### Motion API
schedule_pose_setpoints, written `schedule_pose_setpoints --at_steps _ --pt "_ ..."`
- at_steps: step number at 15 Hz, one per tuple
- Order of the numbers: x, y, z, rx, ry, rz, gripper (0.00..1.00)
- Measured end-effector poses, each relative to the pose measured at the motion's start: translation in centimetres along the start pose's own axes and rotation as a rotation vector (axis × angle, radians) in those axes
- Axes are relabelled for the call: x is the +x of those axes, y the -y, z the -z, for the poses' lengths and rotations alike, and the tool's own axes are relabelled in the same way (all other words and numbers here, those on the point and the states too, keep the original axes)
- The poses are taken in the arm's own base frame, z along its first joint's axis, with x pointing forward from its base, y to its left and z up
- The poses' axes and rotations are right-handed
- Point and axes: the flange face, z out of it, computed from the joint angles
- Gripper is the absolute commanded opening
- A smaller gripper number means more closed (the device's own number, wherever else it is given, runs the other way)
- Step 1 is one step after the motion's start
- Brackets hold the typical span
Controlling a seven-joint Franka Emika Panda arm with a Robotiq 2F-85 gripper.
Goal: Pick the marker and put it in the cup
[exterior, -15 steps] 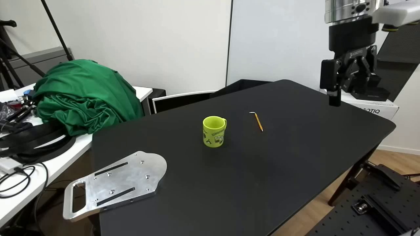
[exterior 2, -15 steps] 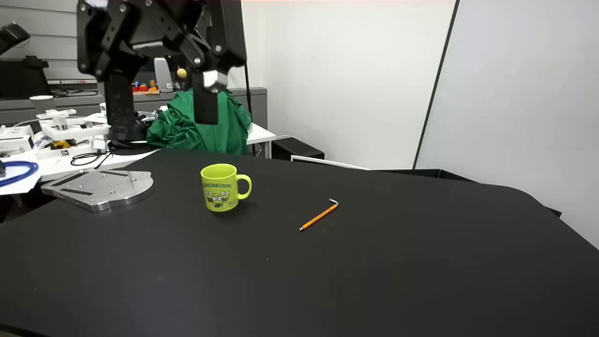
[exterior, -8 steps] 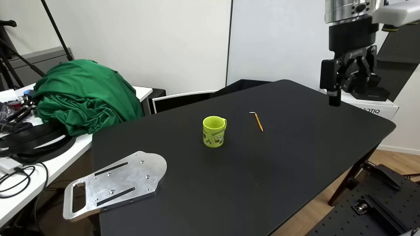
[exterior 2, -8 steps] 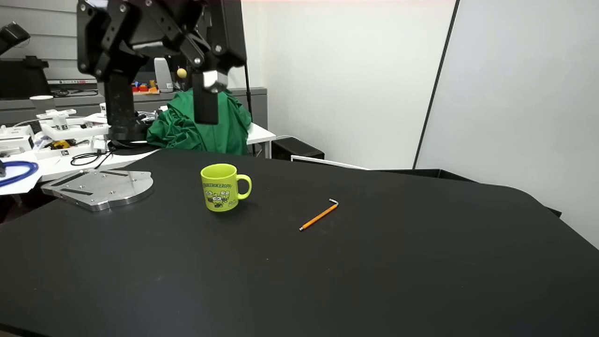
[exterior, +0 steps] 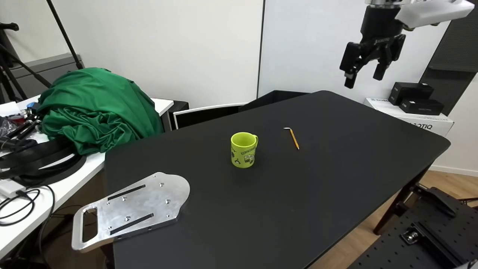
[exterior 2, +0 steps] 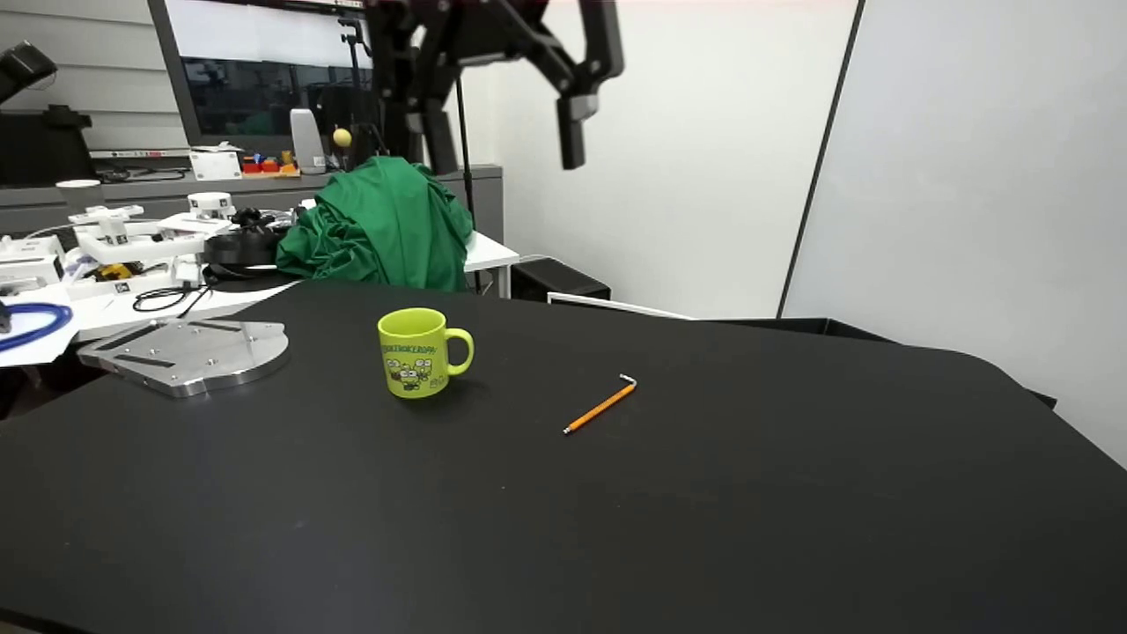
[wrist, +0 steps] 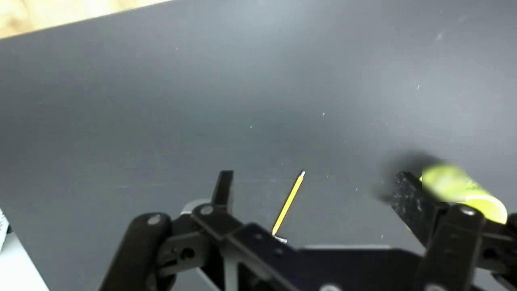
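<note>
Hex key (exterior 2: 600, 409) lies on the worktop (exterior 2: 792, 493); my tool (exterior: 364, 80) hangs spread. I'd centre above it; then pinch across its length.

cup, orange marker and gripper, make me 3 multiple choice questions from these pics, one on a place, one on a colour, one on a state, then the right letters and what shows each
1. Where does the orange marker lie in relation to the cup?
A) inside it
B) on the table, apart from it
C) underneath it

2. What colour is the cup?
A) red
B) white
C) lime green

3. What state is the gripper in?
A) open, holding nothing
B) shut on the orange marker
C) shut on the cup

Right letters:
1 B: in both exterior views a strip of table shows between the two.
2 C: its outside and handle are lime green in both exterior views.
3 A: its jaws stand apart in both exterior views, with nothing held between them.
</note>
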Motion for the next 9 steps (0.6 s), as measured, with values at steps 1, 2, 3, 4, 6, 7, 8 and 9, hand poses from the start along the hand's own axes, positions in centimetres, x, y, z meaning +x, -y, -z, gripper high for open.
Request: schedule_pose_setpoints --at_steps 1,2,3,4,6,7,8,9 --pt "1.5 -1.3 0.3 0.007 -0.03 -0.032 1.0" --pt "3.2 -2.6 0.4 0.019 -0.052 -0.068 1.0" --pt "4.8 -3.7 0.5 0.033 -0.065 -0.104 1.0" --pt "6.5 -4.7 0.6 0.046 -0.075 -0.144 1.0" --pt "10.0 -6.0 0.6 0.064 -0.083 -0.23 1.0" --pt "11.8 -6.3 0.5 0.067 -0.086 -0.276 1.0" --pt "13.6 -6.3 0.3 0.071 -0.086 -0.325 1.0" --pt "15.3 -6.1 0.0 0.077 -0.081 -0.37 1.0"
